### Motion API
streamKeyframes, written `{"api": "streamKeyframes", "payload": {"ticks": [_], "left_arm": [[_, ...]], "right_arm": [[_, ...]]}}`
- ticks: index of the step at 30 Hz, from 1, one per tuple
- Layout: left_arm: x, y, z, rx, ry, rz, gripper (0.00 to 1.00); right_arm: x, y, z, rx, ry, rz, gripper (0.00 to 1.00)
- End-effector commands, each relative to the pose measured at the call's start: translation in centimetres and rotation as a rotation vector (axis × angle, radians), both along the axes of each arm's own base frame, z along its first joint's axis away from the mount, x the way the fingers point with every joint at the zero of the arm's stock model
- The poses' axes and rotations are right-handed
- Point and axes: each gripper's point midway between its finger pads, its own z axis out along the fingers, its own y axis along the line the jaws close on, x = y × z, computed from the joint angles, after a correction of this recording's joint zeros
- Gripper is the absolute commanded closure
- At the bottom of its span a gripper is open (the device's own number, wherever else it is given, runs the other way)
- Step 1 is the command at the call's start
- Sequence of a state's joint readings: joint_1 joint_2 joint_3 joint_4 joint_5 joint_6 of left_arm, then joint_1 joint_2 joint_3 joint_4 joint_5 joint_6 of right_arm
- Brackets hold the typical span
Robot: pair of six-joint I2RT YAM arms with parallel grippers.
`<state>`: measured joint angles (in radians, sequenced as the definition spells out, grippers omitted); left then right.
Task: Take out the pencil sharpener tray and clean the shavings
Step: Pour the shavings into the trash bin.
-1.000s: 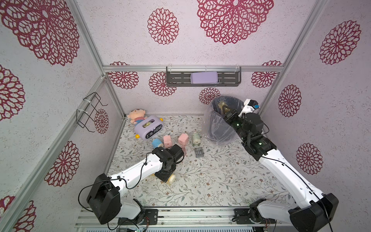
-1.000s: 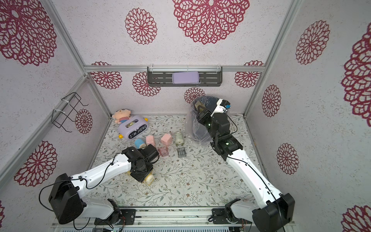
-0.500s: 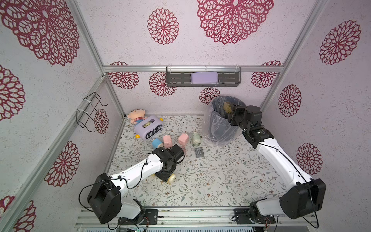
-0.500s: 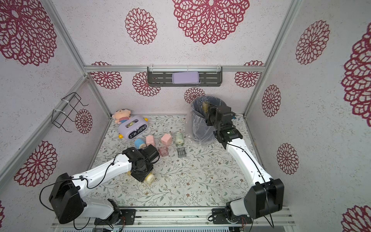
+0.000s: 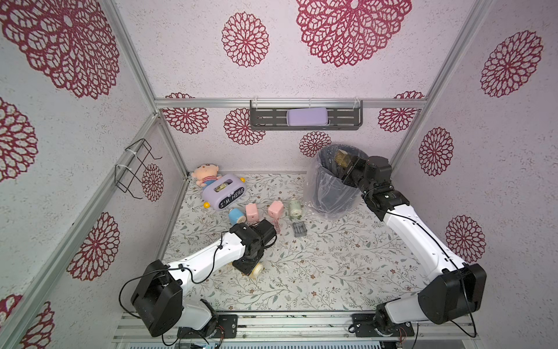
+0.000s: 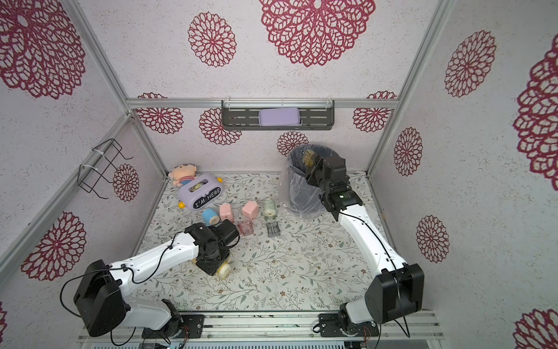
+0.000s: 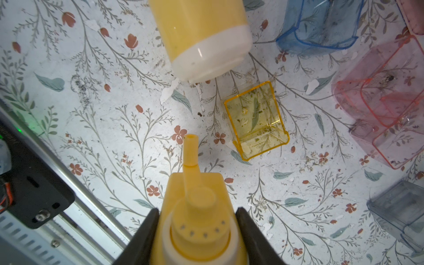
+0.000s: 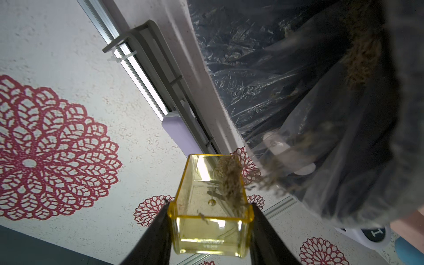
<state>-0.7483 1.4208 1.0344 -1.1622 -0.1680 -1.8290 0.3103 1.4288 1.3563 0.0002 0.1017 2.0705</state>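
The right gripper's (image 8: 210, 207) fingers (image 8: 158, 227) are clamped on the two side walls of the clear yellow tray (image 8: 206, 197). A clump of shavings (image 8: 229, 181) lies against the tray wall nearest the bin (image 8: 298, 91). In both top views the tray (image 5: 341, 157) hangs over the mouth of the lined bin (image 5: 332, 193), near its far rim, with the right arm reaching in from the right wall side.

The left gripper's (image 7: 198, 229) fingers (image 7: 146, 231) are closed on a yellow sharpener (image 7: 195, 206), one on each side. In a top view it sits low over the table (image 6: 302, 272), well apart from the bin.

Just ahead of the held sharpener a second yellow tray (image 7: 254, 121) lies on the table, flecked with bits. Beyond it lies a yellow-and-white sharpener body (image 7: 202, 39) on its side. A blue tray (image 7: 321, 25), pink trays (image 7: 385, 103) and a grey tray (image 7: 401, 218) lie off to one side. Loose specks dot the table around them.
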Motion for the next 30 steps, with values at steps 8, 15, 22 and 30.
{"api": "streamKeyframes", "payload": {"ticks": [8,15,22,30], "left_arm": [[-0.2,-0.3,-0.5,-0.02,-0.005,0.028,0.76],[-0.1,-0.1,-0.1,-0.017,-0.017,0.034,0.76],[0.1,-0.2,-0.3,-0.008,-0.018,0.037,0.75],[0.8,0.6,-1.1,0.045,-0.043,0.03,0.75]], "right_arm": [[-0.1,-0.5,-3.4,0.118,0.012,-0.028,0.71],[0.6,-0.5,-0.5,0.112,-0.048,-0.009,0.72],[0.6,-0.6,0.5,0.087,-0.064,-0.008,0.72],[0.7,-0.6,-2.3,0.083,-0.025,-0.005,0.72]]}}
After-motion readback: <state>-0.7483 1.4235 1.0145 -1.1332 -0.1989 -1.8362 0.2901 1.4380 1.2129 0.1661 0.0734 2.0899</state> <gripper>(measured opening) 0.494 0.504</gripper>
